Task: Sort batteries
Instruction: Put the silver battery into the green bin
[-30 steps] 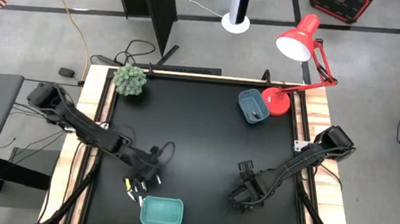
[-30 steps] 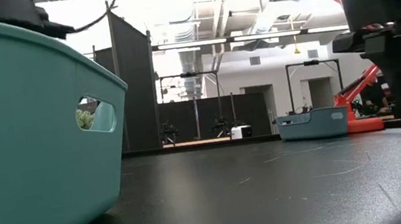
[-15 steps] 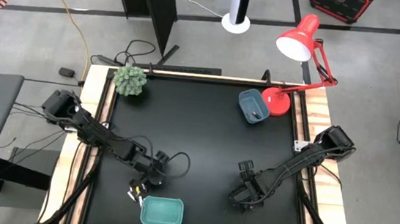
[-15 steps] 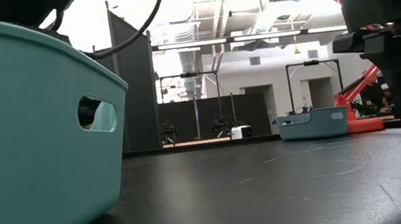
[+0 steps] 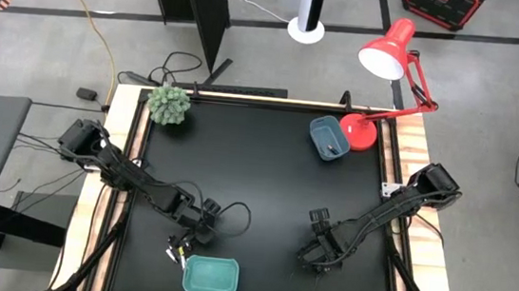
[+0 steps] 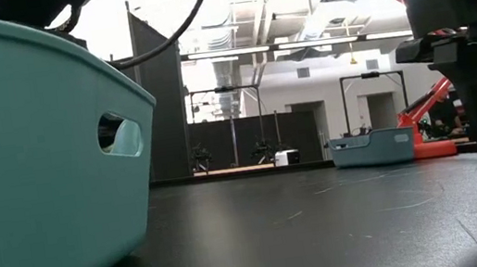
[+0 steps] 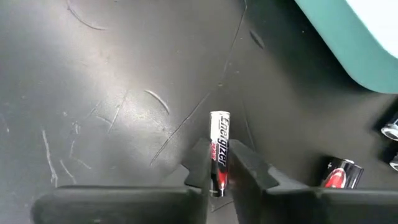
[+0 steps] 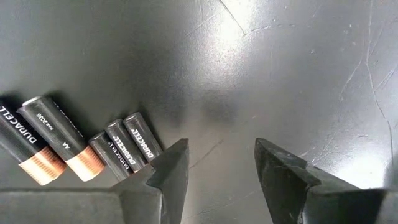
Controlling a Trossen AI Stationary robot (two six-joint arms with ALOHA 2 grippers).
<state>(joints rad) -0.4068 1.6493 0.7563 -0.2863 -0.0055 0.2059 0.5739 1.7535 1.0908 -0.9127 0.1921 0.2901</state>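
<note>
My left gripper (image 7: 221, 168) is shut on a black, silver and red battery (image 7: 219, 134). It sits at the near left of the table (image 5: 180, 246), just beside the teal tray (image 5: 210, 275). More batteries (image 7: 339, 174) lie on the table next to it. My right gripper (image 8: 217, 165) is open and low over the table at the near right (image 5: 314, 256), touching nothing. Several black and copper batteries (image 8: 124, 146) lie side by side on the table beside its fingers. The blue tray (image 5: 327, 138) stands at the far right. My left gripper pinches the battery by its red end (image 7: 217, 176) between the two fingers, which lie along it. The silver end (image 7: 220, 117) sticks out past the fingertips over the black table. Whether the battery rests on the table or is lifted clear, I cannot tell.
A small potted plant (image 5: 169, 104) stands at the far left corner and a red desk lamp (image 5: 381, 71) at the far right corner. The teal tray's wall (image 6: 29, 172) fills the left of the low view. The table's middle (image 5: 256, 183) is bare black surface.
My left arm has reached farther toward the table's right and near edge, bringing its gripper close beside the teal tray. My right arm has kept still.
</note>
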